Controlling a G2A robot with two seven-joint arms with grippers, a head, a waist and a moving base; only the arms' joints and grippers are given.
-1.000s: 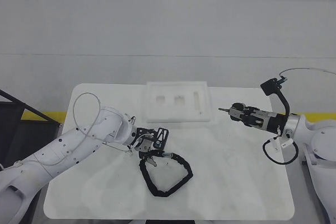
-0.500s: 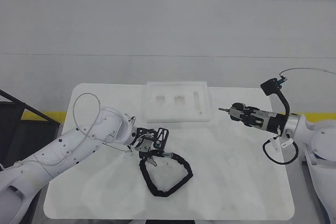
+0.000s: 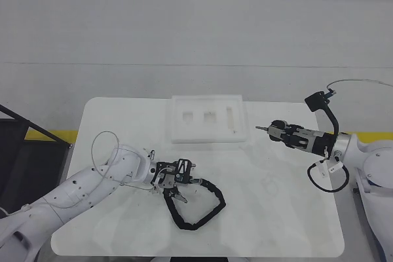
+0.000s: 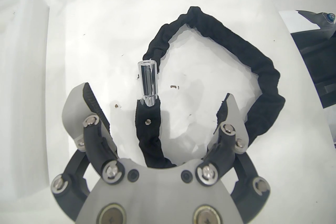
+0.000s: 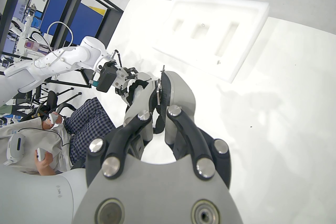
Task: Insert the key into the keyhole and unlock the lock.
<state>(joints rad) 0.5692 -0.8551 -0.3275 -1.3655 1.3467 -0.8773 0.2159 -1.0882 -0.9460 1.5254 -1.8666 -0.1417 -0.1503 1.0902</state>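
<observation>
Top view: one black chain lock [image 3: 219, 200] lies looped at the front middle of the table [image 3: 281, 209]. One key [image 3: 261, 128] sits in the right gripper [image 3: 270, 130] beside the one foam tray [image 3: 206, 136], its shaft lying across the table toward the left gripper [image 3: 177, 187].

Left wrist view: the jaws are spread wide either side of the lock's chrome cylinder [image 4: 148, 83], which points straight away.

Right wrist view: the jaws are clamped on the key, tip poking out.

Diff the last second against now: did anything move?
The left arm drew back toward the robot, and the left gripper shifted slightly the same way. It is open, with its jaws either side of the chain lock's metal end. Nothing was gripped or released. The right gripper, shut on the key, the chain lock and the foam tray stayed put.
</observation>
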